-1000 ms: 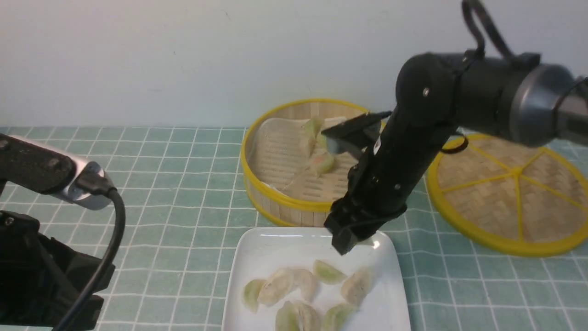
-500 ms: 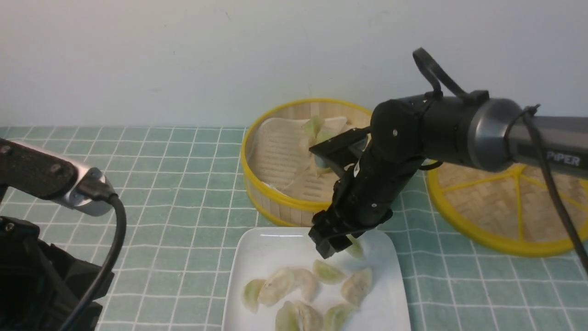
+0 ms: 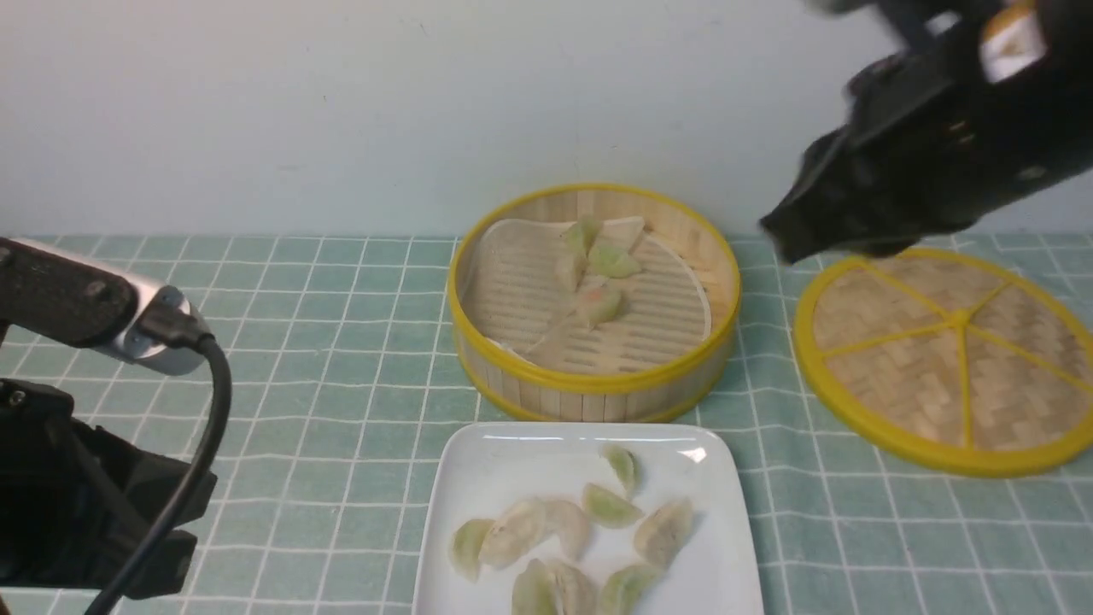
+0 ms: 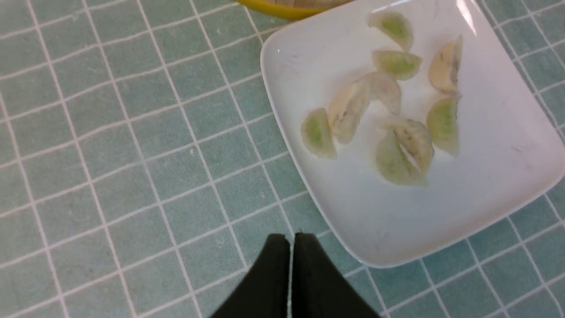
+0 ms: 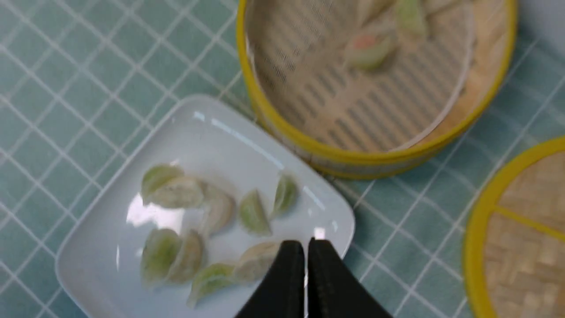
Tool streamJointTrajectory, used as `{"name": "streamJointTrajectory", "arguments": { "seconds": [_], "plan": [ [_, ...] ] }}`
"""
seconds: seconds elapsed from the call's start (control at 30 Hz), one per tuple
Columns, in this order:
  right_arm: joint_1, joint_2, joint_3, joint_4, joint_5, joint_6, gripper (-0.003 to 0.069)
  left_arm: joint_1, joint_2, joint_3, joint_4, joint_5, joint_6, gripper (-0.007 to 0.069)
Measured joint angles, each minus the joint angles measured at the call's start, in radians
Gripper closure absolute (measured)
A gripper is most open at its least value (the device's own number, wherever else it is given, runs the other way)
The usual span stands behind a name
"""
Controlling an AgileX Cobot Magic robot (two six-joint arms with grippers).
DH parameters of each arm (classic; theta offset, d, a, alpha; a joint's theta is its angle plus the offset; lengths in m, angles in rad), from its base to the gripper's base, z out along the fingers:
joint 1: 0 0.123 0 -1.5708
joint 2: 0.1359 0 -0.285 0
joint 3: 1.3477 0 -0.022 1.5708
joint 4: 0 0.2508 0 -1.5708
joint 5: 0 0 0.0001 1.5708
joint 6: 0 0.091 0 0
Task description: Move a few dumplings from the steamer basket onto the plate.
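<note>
The desk is covered with a green checked cloth (image 3: 341, 342). The white square plate (image 3: 726, 555) sits at the middle of the near edge. A cluster of pale dumplings (image 3: 608, 506) lies on the plate, green ones and whitish ones, some leaning on each other. One green dumpling (image 3: 622, 465) lies a little apart from the others, toward the plate's far edge.

Just behind the plate stands the round steamer basket (image 3: 589, 383), with a yellow rim and a white liner. They are so close that I cannot tell if they touch. A handful of dumplings is left inside it, bunched toward the far wall, and one of them has a pink tinge (image 3: 600, 303).

A flat woven lid (image 3: 948, 359) with yellow spokes lies on the cloth beside the basket, toward the right edge of the desk, apart from the basket.

The right arm (image 3: 922, 162) hangs high over the far right part of the desk, above the lid's far rim, and it looks blurred. The right gripper (image 5: 306, 282) has its two black fingers pressed together with nothing between them.

The left arm (image 3: 85, 478) is low at the near left corner. The left gripper (image 4: 291, 274) also has its fingers pressed flat together and holds nothing. It hovers over bare cloth well to the left of the plate.
</note>
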Motion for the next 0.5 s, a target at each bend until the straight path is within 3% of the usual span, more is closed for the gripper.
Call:
{"name": "streamJointTrajectory", "arguments": {
  "seconds": [0.2,0.37,0.5],
  "plan": [
    [0.000,-0.370,0.109,-0.077,-0.087,0.057,0.0671,0.000,0.000,0.000,-0.039,-0.081,0.000,0.0631],
    [0.000,-0.858,0.512,-0.107,-0.343,0.075,0.0672,0.000,0.000,0.000,-0.113,-0.184,0.025,0.0631],
    [0.000,-1.181,0.755,-0.183,-0.500,0.173,0.0672,0.000,0.000,0.000,-0.163,-0.245,0.055,0.0631]
  ]
}}
